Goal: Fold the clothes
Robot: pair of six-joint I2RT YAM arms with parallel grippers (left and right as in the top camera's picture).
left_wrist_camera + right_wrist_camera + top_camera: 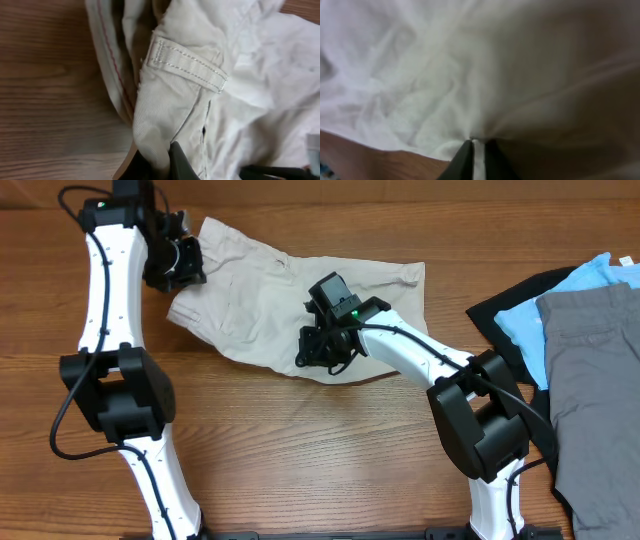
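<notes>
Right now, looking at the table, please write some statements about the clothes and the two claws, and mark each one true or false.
1. The beige shorts lie on the wooden table. True.
2. The left claw pinches the shorts near a belt loop. True.
3. The right claw hangs open above bare wood. False: its fingers are closed on the shorts' fabric.
4. The grey garment lies under the shorts. False: it lies apart, at the table's right side.
</notes>
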